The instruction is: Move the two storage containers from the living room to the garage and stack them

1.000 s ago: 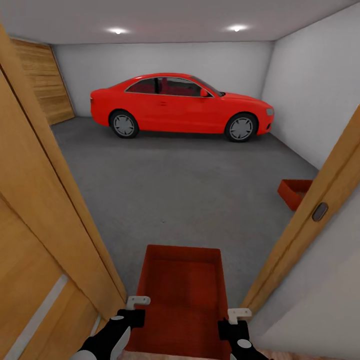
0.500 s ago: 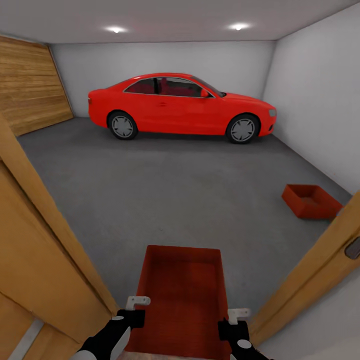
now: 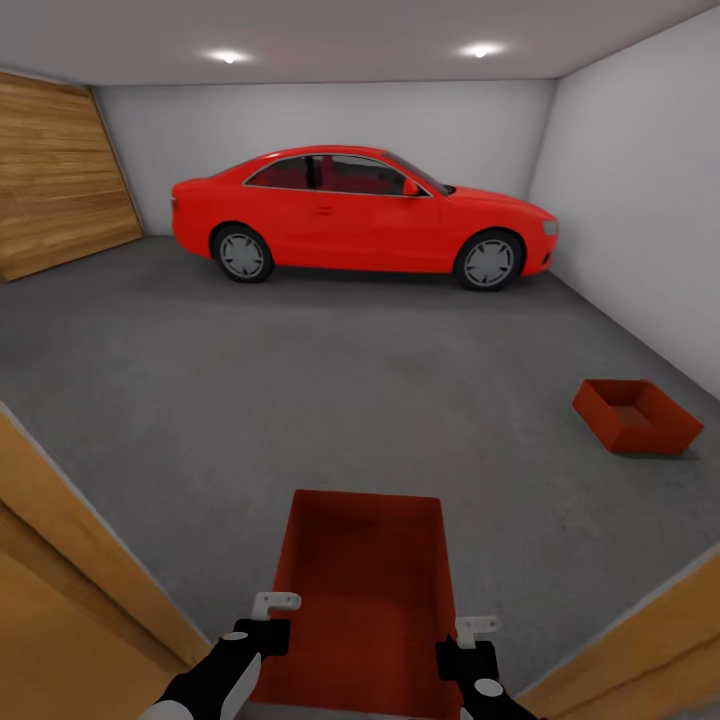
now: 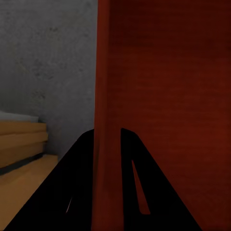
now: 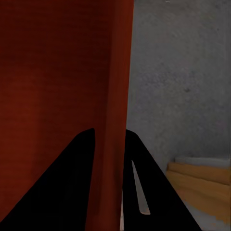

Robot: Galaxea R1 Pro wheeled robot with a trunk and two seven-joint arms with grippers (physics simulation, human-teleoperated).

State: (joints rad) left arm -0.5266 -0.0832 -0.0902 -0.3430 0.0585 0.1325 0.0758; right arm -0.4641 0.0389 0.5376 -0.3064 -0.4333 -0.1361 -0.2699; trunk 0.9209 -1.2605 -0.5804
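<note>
Doorframes slide outward as the view advances into the garage, left gripper [image 3: 262,622] and right gripper [image 3: 467,645] clamping the near bin's [image 3: 365,580] walls, second bin [image 3: 637,415] on the floor [image 3: 300,400] far right.

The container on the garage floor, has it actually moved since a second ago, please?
No: the floor container keeps its place relative to the right wall and the car; the camera advanced.

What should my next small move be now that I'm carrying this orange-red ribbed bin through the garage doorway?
Probably roll forward and veer right toward the other orange-red bin on the grey concrete floor. The carried orange-red ribbed bin is clamped by the left gripper and right gripper on its side walls, and the wooden door frame is nearly passed.
</note>
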